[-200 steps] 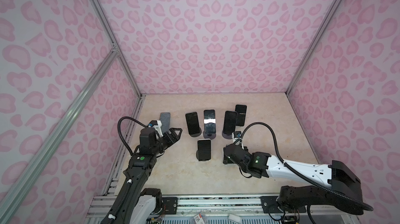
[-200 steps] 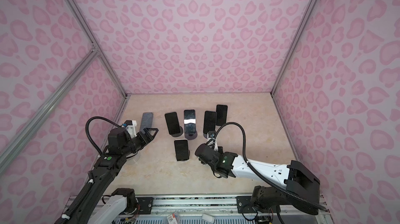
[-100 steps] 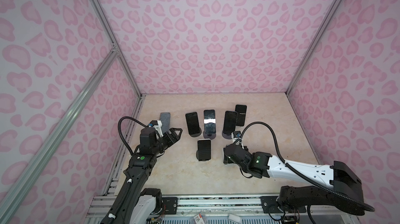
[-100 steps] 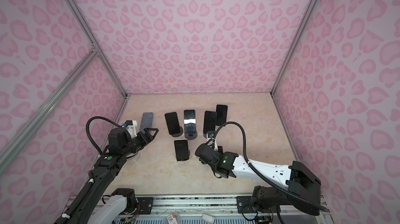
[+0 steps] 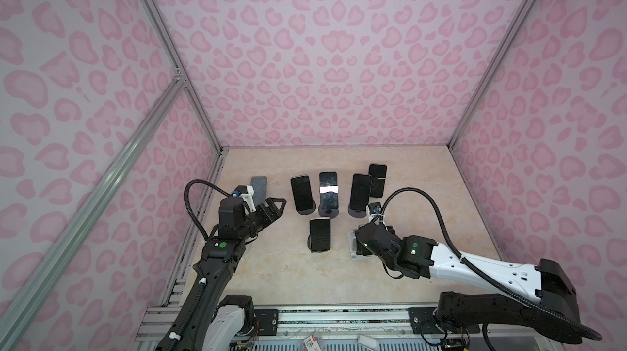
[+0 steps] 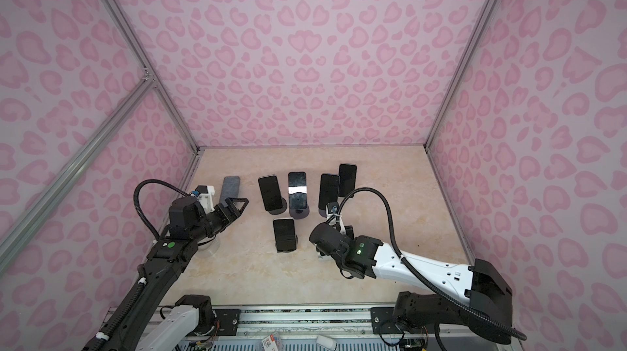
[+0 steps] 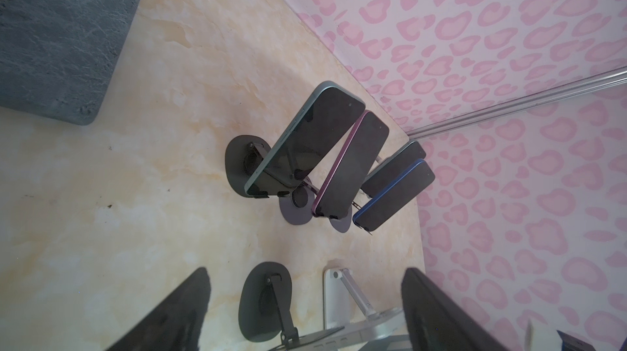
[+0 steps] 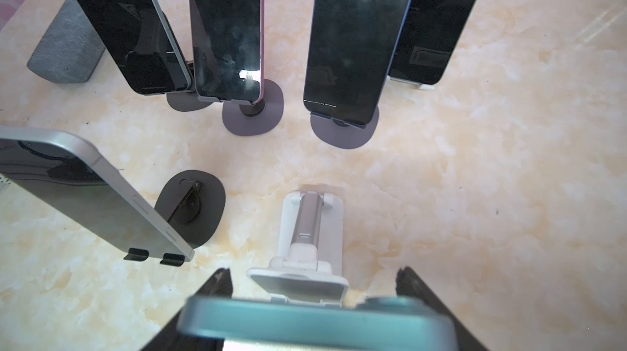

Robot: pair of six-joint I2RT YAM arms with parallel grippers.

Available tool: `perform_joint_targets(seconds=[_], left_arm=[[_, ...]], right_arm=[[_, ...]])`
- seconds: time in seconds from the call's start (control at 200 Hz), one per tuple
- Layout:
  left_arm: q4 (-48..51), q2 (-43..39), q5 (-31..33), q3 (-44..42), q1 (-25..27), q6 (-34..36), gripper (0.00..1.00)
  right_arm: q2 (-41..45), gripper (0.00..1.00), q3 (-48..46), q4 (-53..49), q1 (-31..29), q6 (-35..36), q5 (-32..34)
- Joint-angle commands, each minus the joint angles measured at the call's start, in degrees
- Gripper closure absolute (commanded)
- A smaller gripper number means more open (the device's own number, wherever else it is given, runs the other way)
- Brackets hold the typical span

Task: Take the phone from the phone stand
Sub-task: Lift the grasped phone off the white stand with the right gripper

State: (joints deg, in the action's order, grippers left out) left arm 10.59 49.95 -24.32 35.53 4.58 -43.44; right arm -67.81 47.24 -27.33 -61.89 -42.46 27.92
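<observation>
Right gripper [image 8: 312, 273] is down at the white stand [image 8: 310, 220], a bit right of the desk [image 5: 424, 203] middle. Jaws are clamped on the long edges of the teal phone [image 8: 315, 322], and in the right wrist view the phone fills the gap finger to finger. The phone sits just in front of the stand's cradle plate and is blurred, so I can't tell if it touches the plate or the lip. In both top views the wrist covers the phone and the jaws, and only part of the stand shows. Left gripper [image 5: 276, 204] hangs above the desk near its left edge, jaws apart, nothing between them. Grey slab [image 5: 259, 185] lies flat just behind it, toward the back-left corner. Four other phones lean on stands in a row toward the back edge: first phone [image 5: 301, 193], second phone [image 5: 328, 190], third phone [image 5: 360, 190], and fourth phone [image 5: 377, 179] set slightly further back. A front phone [image 5: 319, 234] leans on a dark stand [image 8: 190, 208] near the desk middle, just left of the white stand and not touching it.
</observation>
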Motion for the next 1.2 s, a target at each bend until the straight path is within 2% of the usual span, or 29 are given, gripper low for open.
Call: perform_joint_targets(seconds=[0.0, 0.245, 0.38, 0.52, 0.765, 0.985, 1.04, 1.195], left_arm=[[-1.4, 0.5, -1.1, 1.1, 0.1, 0.1, 0.09], [-1.1, 1.7, -1.6, 2.7, 0.2, -0.1, 0.09], [-1.0, 1.4, -1.5, 3.0, 0.2, 0.1, 0.09], [-1.0, 1.0, -1.2, 2.7, 0.2, 0.0, 0.09], [-0.8, 0.9, -1.6, 3.7, 0.2, -0.2, 0.09], [-0.8, 0.8, -1.6, 3.9, 0.2, -0.2, 0.09], [-1.0, 0.9, -1.6, 3.7, 0.3, -0.3, 0.09], [-1.2, 1.5, -1.7, 3.7, 0.3, -0.2, 0.09]], right_arm=[[2.0, 0.31, -0.3, -0.5, -0.1, 1.4, 3.6], [4.9, 0.32, 0.5, -3.4, 0.7, 3.3, 6.4], [7.5, 0.33, 0.4, -4.3, 3.7, 5.8, 6.4], [9.8, 0.34, -0.6, -3.2, 9.7, 10.0, 5.1], [10.8, 0.35, -5.0, 2.0, 26.2, 16.8, -2.7], [9.0, 0.35, -5.2, 3.8, 36.9, 19.8, -9.8], [8.2, 0.35, -4.6, 4.4, 38.4, 20.1, -11.5], [3.7, 0.35, -2.0, 4.5, 40.4, 21.8, -11.1]])
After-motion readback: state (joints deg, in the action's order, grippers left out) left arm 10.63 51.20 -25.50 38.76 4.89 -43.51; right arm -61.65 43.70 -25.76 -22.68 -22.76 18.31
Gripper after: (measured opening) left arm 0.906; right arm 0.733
